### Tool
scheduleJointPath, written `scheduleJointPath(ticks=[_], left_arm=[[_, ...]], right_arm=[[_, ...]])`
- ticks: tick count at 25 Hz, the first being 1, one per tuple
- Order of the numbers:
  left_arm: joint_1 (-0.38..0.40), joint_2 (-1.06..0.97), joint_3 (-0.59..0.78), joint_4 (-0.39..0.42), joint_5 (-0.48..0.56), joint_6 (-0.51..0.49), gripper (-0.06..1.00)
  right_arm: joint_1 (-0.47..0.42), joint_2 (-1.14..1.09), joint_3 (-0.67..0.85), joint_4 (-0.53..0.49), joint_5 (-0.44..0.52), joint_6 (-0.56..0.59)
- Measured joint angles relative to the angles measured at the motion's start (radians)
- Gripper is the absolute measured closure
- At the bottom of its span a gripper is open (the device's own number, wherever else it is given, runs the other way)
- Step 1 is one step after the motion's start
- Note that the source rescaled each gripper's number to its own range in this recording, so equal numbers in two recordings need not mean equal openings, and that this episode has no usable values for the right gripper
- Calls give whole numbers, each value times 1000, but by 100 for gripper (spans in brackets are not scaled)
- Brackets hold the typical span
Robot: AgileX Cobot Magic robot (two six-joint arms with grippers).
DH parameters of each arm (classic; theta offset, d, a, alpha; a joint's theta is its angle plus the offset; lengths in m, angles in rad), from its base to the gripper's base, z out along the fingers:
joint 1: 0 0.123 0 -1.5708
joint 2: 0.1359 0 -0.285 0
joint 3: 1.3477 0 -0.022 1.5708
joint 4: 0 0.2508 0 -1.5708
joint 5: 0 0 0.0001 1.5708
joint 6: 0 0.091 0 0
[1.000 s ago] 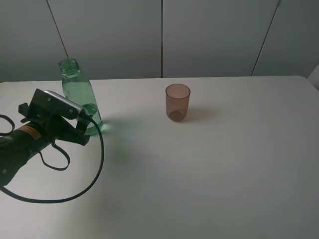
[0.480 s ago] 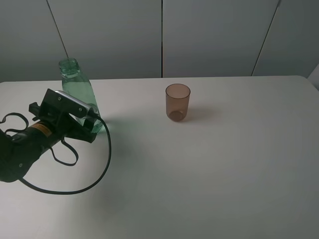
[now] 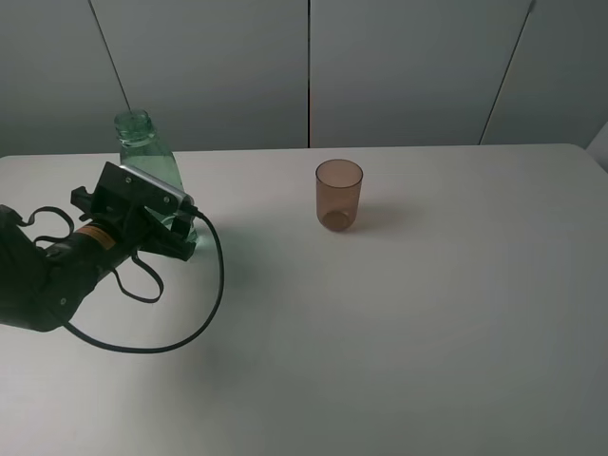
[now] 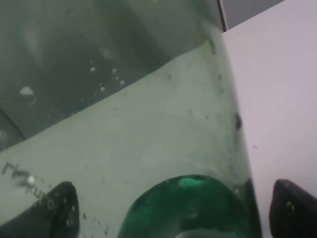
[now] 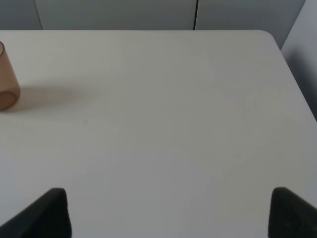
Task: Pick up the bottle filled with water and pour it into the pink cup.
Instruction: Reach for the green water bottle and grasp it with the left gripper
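The bottle, green-tinted and without a cap, stands upright at the back left of the white table. My left gripper is at its lower body. In the left wrist view the bottle fills the frame between the two dark fingertips, with a small gap on one side. The left gripper is open around the bottle. The pink cup stands upright near the table's middle, well to the right of the bottle. It also shows at the edge of the right wrist view. My right gripper is open and empty over bare table.
The white table has its back edge against a grey panelled wall. A black cable loops from the left arm onto the table in front of the bottle.
My left gripper has moved right and toward the bottle, closing in until its fingers straddle the lower body. The bottle and cup have not moved.
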Motion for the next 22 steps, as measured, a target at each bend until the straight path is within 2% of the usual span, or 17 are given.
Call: scheduleJointPath(ticks=[17,18,19,20,21,22], left_arm=[[0,19,-8,1,0,-28,-4],[0,19,-8,1,0,-28,8],[4,19,-8,-1,0,-31,29],[6,19,-8,4,0,-38,62],[8,19,-8,4,0,-38,87],[8,19,-8,9,0,-38,88]], right_arm=[[0,0,0,0,0,0],[0,0,0,0,0,0],[0,0,0,0,0,0],[0,0,0,0,0,0],[0,0,0,0,0,0],[0,0,0,0,0,0]])
